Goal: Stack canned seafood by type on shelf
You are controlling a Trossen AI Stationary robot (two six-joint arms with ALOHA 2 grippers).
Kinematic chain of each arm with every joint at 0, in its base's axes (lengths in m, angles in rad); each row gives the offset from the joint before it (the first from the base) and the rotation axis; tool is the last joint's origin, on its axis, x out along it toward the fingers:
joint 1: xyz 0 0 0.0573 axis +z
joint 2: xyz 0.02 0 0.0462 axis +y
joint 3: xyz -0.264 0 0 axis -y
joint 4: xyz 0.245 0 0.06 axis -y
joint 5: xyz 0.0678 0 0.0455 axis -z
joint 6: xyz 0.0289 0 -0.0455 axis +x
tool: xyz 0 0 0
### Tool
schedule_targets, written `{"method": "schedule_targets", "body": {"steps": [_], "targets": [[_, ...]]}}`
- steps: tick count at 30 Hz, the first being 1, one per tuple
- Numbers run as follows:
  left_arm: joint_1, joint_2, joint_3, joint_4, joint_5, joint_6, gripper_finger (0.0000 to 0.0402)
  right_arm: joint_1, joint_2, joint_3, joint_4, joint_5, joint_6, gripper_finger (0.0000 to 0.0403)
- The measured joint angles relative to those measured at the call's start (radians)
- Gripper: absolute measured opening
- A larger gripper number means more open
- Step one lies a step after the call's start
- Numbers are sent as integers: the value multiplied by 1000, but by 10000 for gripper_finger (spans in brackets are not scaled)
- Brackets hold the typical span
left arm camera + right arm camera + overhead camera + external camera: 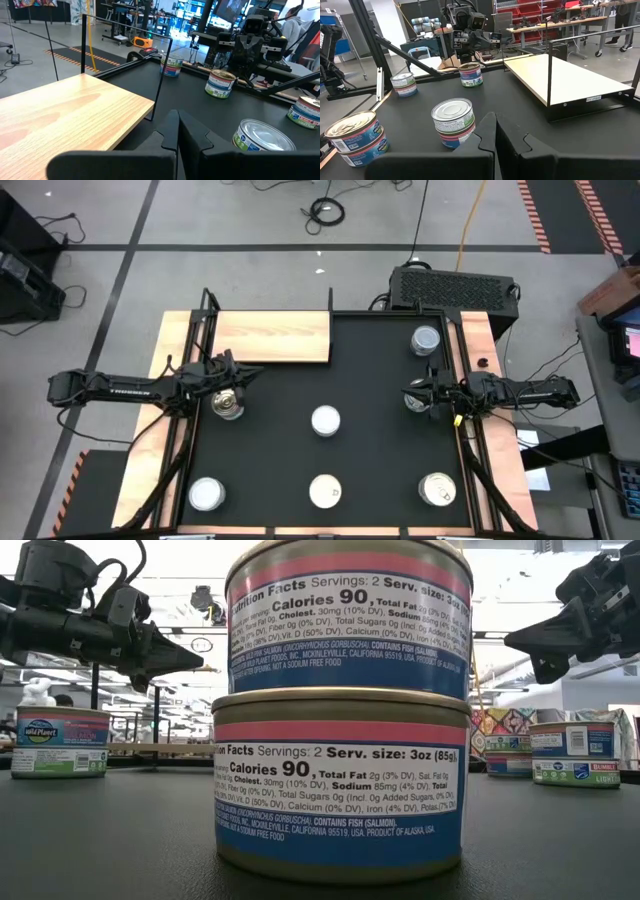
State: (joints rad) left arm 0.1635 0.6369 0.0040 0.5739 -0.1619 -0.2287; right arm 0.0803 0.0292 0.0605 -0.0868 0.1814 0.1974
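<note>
The shelf (pixel 270 337) is a pale wood board at the table's far left, also in the left wrist view (pixel 75 115). Several round tins stand on the black mat. One (pixel 228 405) is just nearside of my left gripper (pixel 250 374). Another (pixel 418 398) is beside my right gripper (pixel 408 392). A two-tin stack (pixel 340 710) stands at the near edge, and a further stack (pixel 454 122) stands mid-table. Both grippers are shut, empty and raised above the mat (pixel 177 135) (pixel 495 135).
More tins stand at the near left (pixel 206 494), the near right (pixel 437 489) and the far right (pixel 426 340). Thin black frame posts (pixel 162 75) rise at the shelf's corner. Wooden side strips (pixel 480 350) flank the mat. Bare mat lies between the shelf and the far-right tin.
</note>
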Motion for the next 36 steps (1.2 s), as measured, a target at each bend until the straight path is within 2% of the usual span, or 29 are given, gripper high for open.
{"method": "schedule_targets", "body": {"steps": [14, 17, 20, 26, 31, 36], "targets": [[0, 0, 0, 0, 0, 0, 5, 0, 0, 0, 22, 3, -10, 0], [0, 0, 0, 0, 0, 0, 5, 0, 0, 0, 59, 6, -5, 0], [0, 0, 0, 0, 0, -5, 5, 0, 0, 0, 173, 33, -7, 0], [0, 0, 0, 1, 45, -282, 5, -1, 0, 0, 393, 32, 36, 0], [0, 0, 0, 2, -42, -288, 5, 0, 3, 0, 423, 30, 78, 0], [0, 0, 0, 12, -102, -257, 5, -1, 59, 0, 427, 32, 80, 0]]}}
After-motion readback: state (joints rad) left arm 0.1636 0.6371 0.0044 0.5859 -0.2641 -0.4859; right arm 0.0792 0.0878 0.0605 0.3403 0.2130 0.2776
